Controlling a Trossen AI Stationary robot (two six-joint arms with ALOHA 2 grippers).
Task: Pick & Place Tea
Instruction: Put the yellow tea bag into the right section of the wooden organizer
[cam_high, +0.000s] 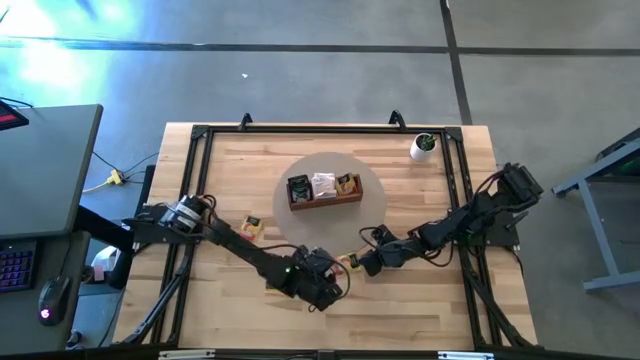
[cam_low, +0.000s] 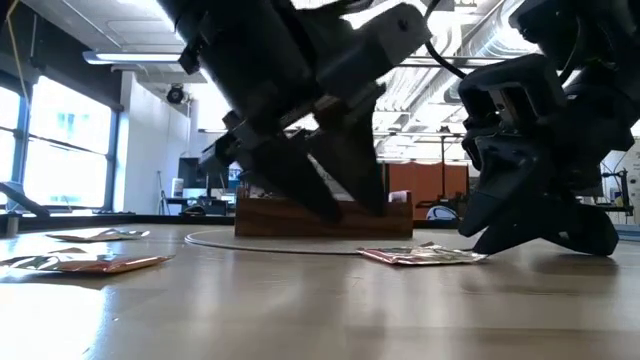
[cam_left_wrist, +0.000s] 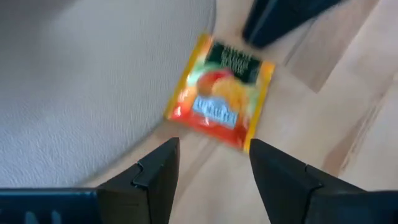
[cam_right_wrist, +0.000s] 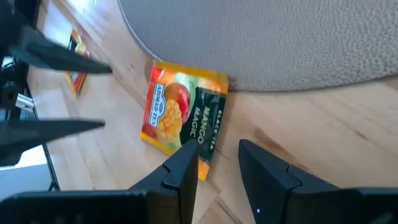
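Left end effector partly spread, grasping nothing; right end effector partly spread, also empty. A yellow-orange tea sachet (mango print) lies flat on the tabletop between them, at the grey mat's 6 o'clock edge.

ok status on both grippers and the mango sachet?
Left gripper open, right gripper open, both at mango sachet. Sachet flat on table, at mat edge. Nothing between.
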